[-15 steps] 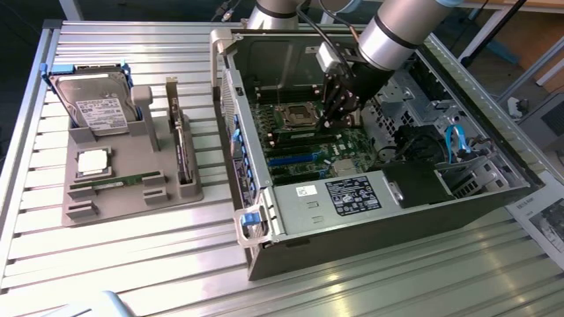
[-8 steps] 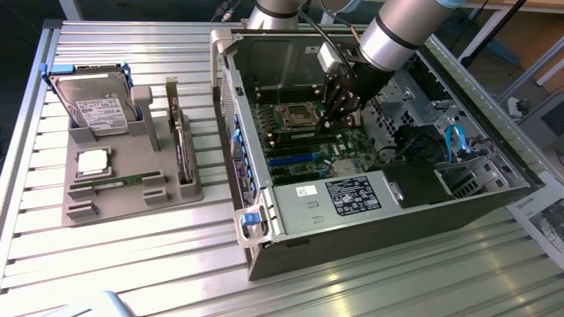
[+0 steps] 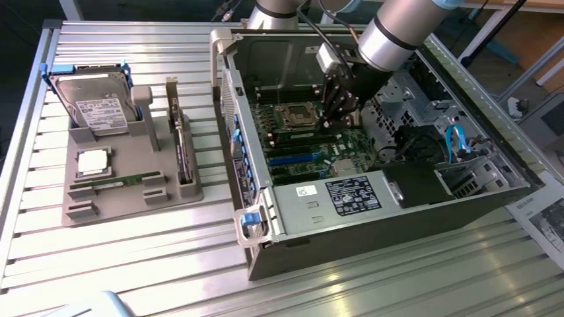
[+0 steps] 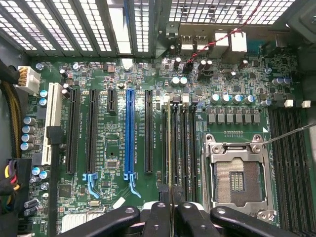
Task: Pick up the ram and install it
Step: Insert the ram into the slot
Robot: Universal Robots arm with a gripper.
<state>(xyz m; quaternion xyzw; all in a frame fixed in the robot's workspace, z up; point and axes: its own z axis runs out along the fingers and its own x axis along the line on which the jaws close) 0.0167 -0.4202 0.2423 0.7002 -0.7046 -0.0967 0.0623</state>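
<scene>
Inside the case (image 3: 273,59), over the memory slots (image 4: 183,143), the ram (image 4: 170,148) is being gripped edge-on by the end effector (image 4: 172,211), whose fingers (image 4: 158,217) are starting to open, just beside the socket (image 4: 237,175). For a clean seating, the stick is best being held upright and parallel to its slot, with the notch being matched to the key and pressure being spread evenly along its length, judging by how narrow the slots are. Whether the lower edge is touching the slot cannot be told. The contacts and notch are being hidden by the stick's own edge, and the near latches are being covered by the fingers. A like stick (image 3: 115,179) is lying in the tray (image 3: 176,195) on the counter (image 3: 132,264).
</scene>
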